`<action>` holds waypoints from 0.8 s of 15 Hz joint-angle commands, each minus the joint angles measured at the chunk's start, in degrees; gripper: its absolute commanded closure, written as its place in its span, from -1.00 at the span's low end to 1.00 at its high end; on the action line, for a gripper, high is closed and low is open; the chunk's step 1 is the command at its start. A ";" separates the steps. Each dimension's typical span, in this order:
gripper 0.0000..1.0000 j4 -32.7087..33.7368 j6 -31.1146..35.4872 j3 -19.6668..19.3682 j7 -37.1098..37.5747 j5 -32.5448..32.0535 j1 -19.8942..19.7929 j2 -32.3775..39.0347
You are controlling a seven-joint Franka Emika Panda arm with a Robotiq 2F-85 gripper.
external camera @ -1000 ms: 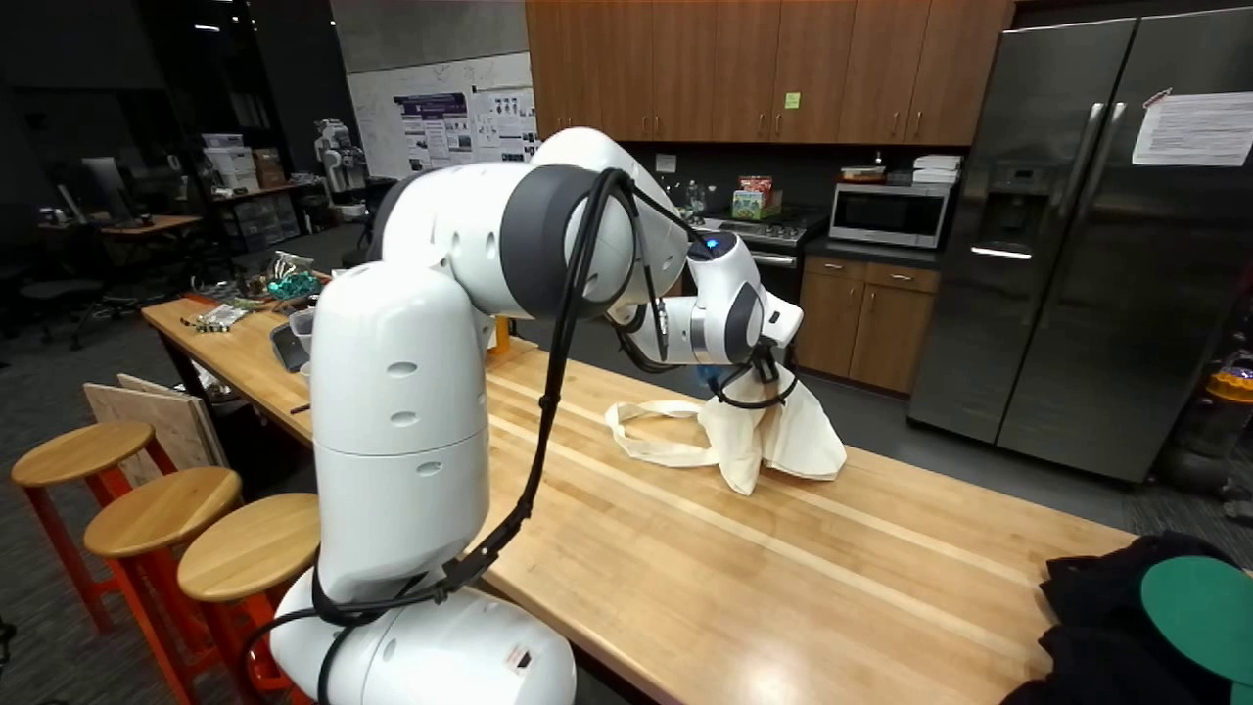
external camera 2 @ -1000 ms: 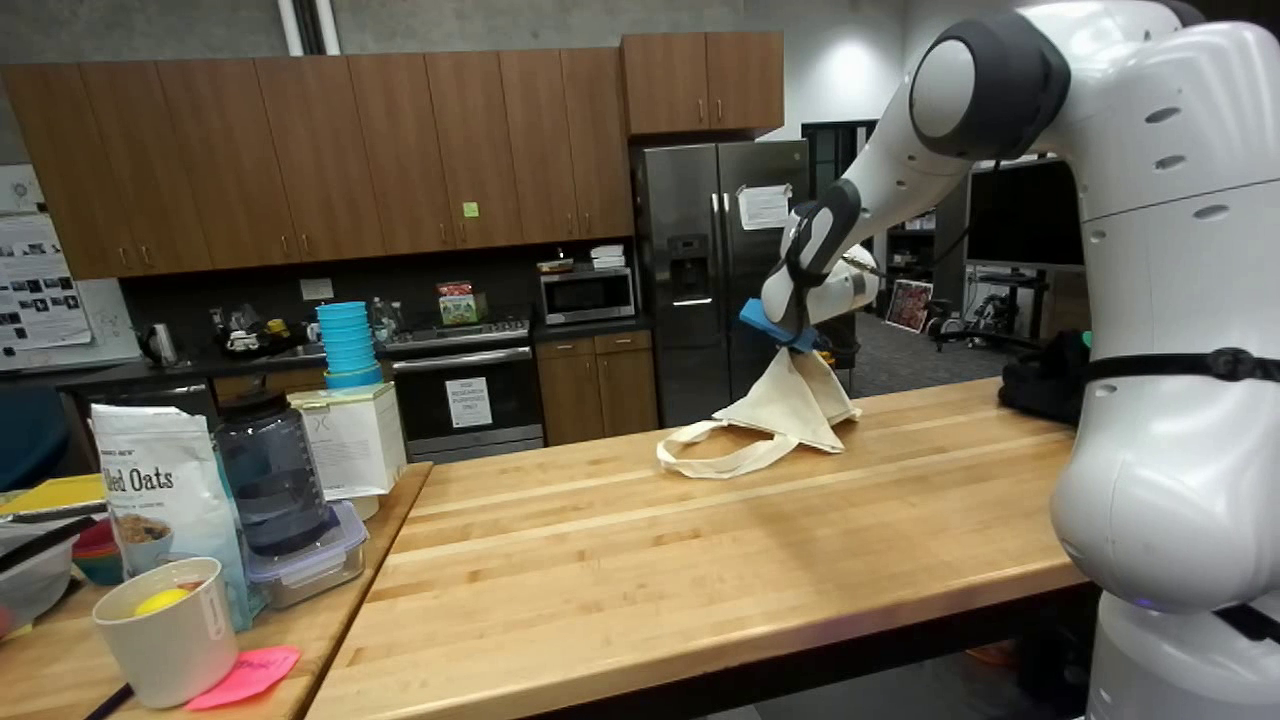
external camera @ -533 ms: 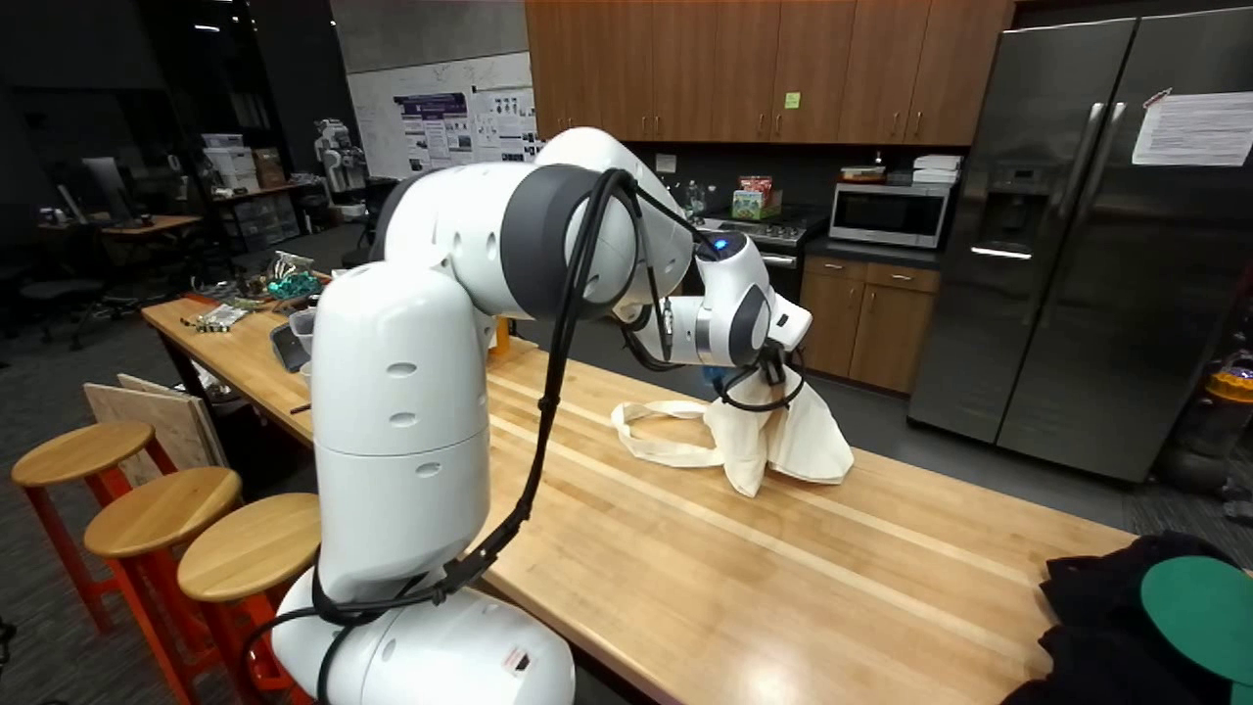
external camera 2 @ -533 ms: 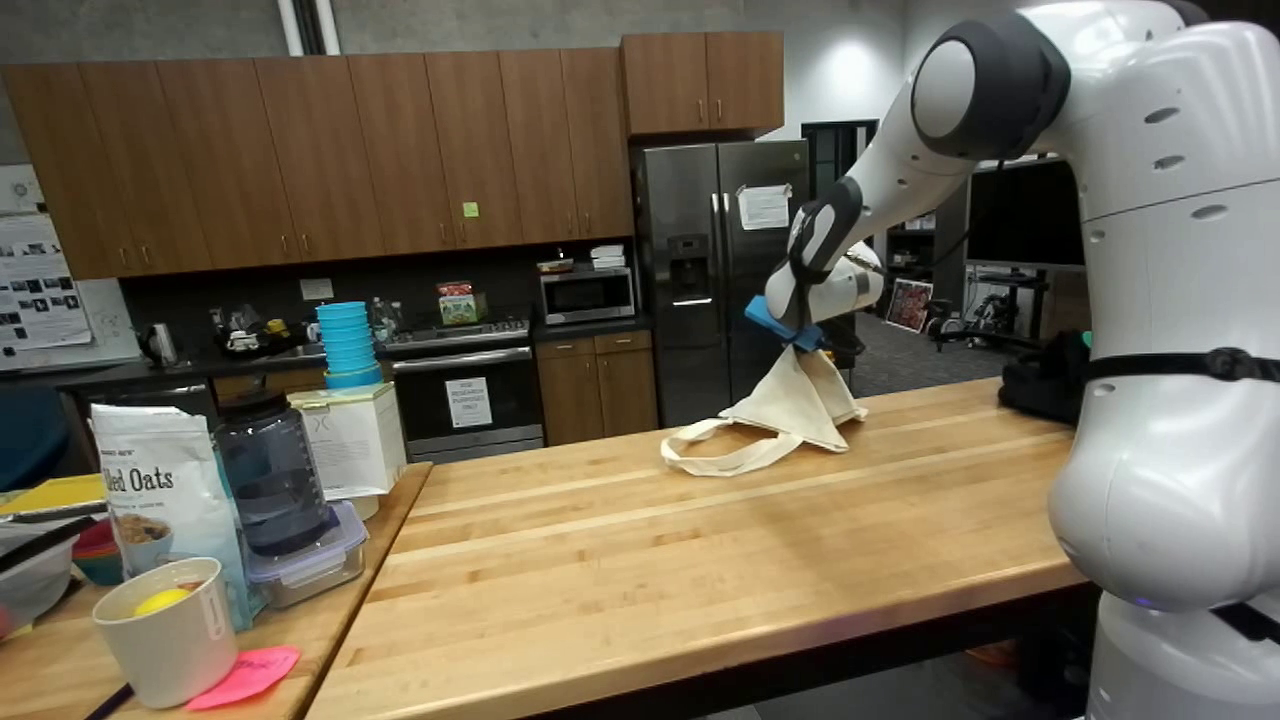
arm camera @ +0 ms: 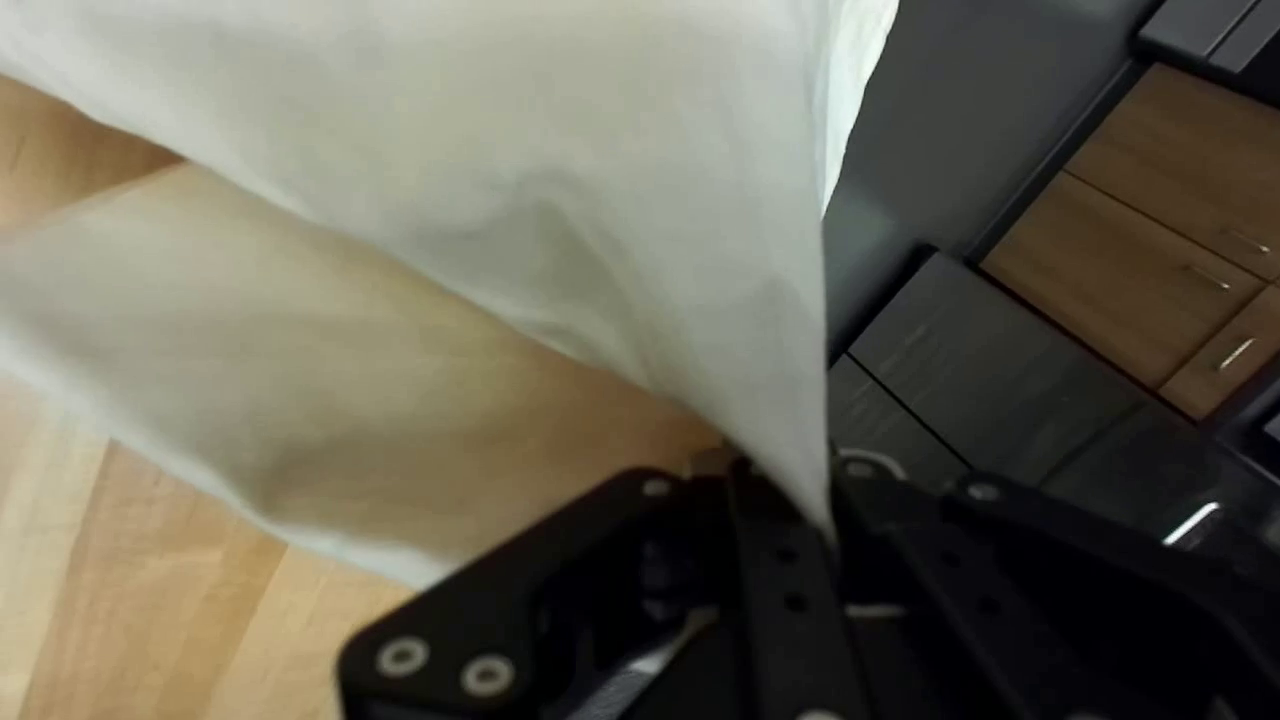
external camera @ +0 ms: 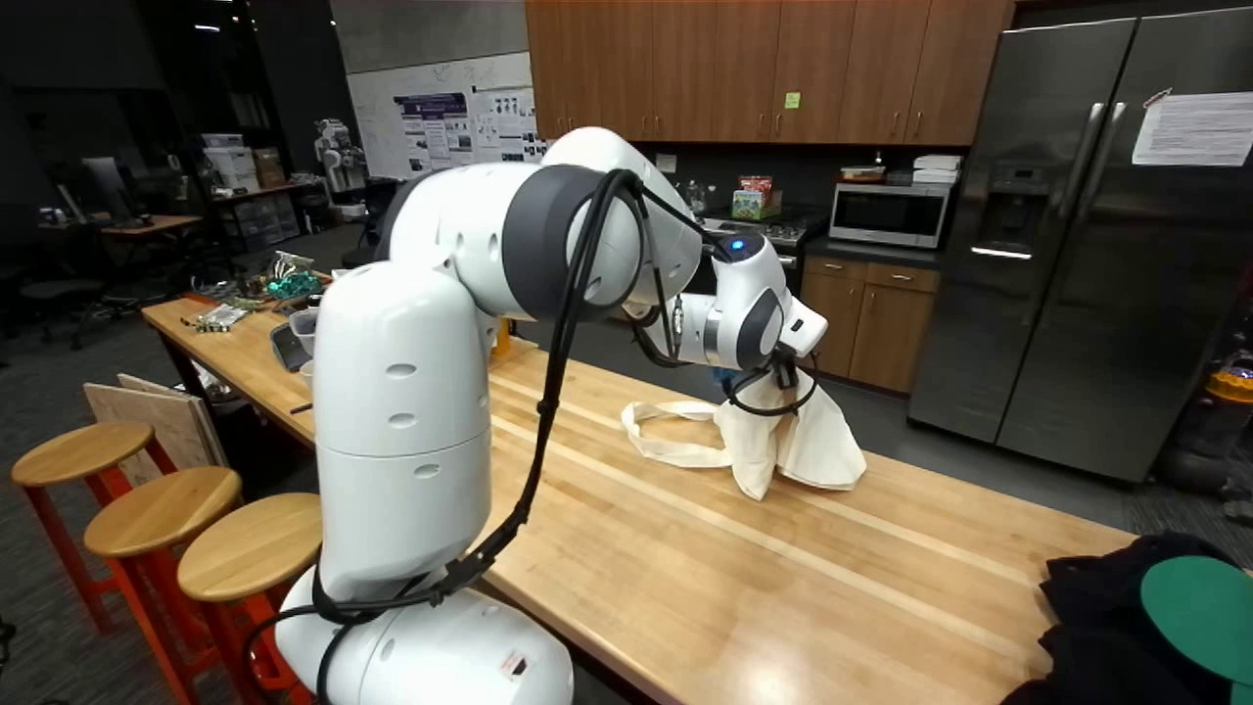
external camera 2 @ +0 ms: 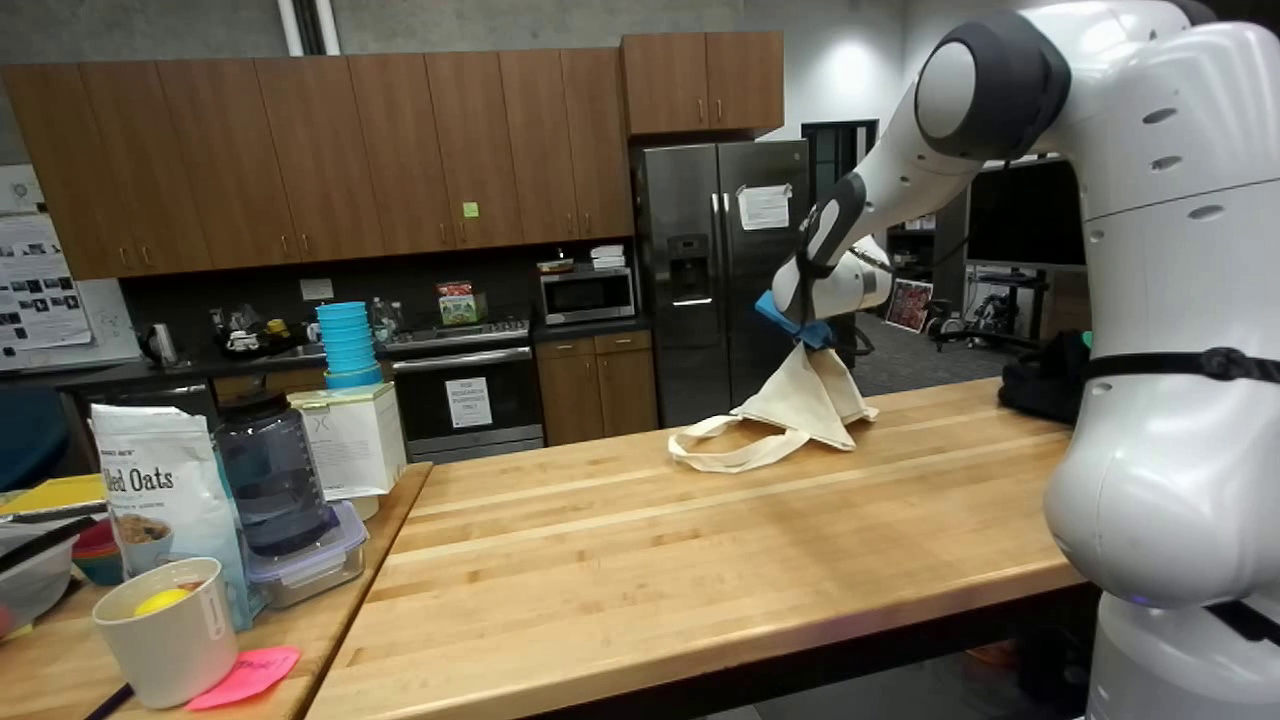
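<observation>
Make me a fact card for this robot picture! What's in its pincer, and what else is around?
Pincer: shut on the upper part of the cloth bag
Bag colour: cream
Bag pose: tent-like, lower edges seeming to touch the wooden table
Handle: a loop lying on that table
Side table: oats pouch, cup, pink note
Behind: fridge and microwave

Both exterior views looked down across the wooden table [external camera: 744, 578] toward the fridge [external camera 2: 745, 290], sharing the cloth bag [external camera 2: 797, 392]; in an exterior view the robot arm [external camera: 401, 392] rose close in front, while in an exterior view the robot arm [external camera 2: 1170, 290] stood along the right edge. The wrist view faced the cloth bag at close range, the fridge tilted beyond.
</observation>
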 commanded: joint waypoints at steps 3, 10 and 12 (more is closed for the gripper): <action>0.98 0.92 -0.62 1.27 -3.56 6.77 -3.04 -0.52; 0.98 1.90 -1.12 1.30 -5.63 11.94 -4.64 -0.35; 0.98 2.25 -1.24 1.27 -5.71 12.70 -4.83 -0.20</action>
